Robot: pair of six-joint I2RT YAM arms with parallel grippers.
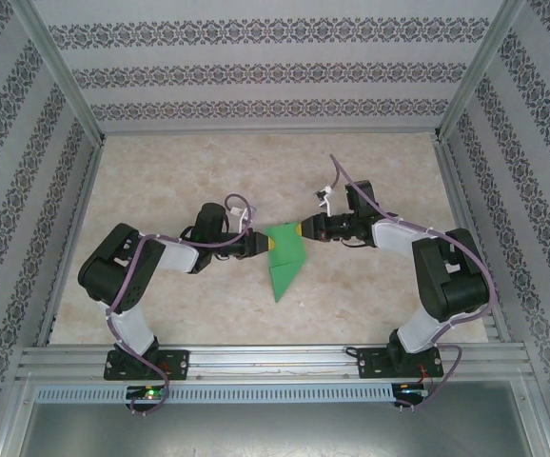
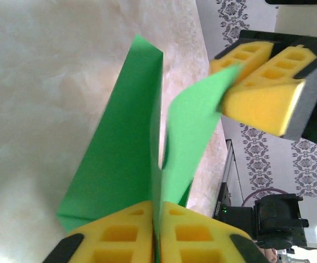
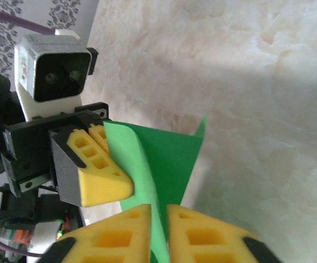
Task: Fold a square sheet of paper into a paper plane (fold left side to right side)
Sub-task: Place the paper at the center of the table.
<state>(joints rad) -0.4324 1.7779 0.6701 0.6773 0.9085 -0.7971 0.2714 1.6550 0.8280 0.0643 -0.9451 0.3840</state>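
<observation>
Two grippers meet at the middle of the beige marbled table (image 1: 161, 181) in the top view. The left gripper (image 1: 267, 244) holds the far end of the green sheet of paper (image 1: 284, 268), and the right gripper is closing on it from the opposite side. The sheet is folded into a narrow wedge, its long axis running far to near, its point aimed at the near edge and slightly leftward. Striped patterned walls (image 1: 275, 67) close three sides, and an aluminium rail (image 1: 275, 360) carries the arm bases.

From the left wrist, finer detail shows. The left gripper (image 2: 156, 238) has its yellow pads pressed together on the sheet's (image 2: 114, 164) edge. The right gripper (image 2: 249, 68) is closing on the corner of a bowed flap standing up off the rest of the sheet.

From the right wrist, the right gripper (image 3: 159, 235) is still closing on that flap of the sheet (image 3: 172, 164). The left gripper (image 3: 101, 150) sits just beyond, with its wrist camera (image 3: 54, 76) above it.
</observation>
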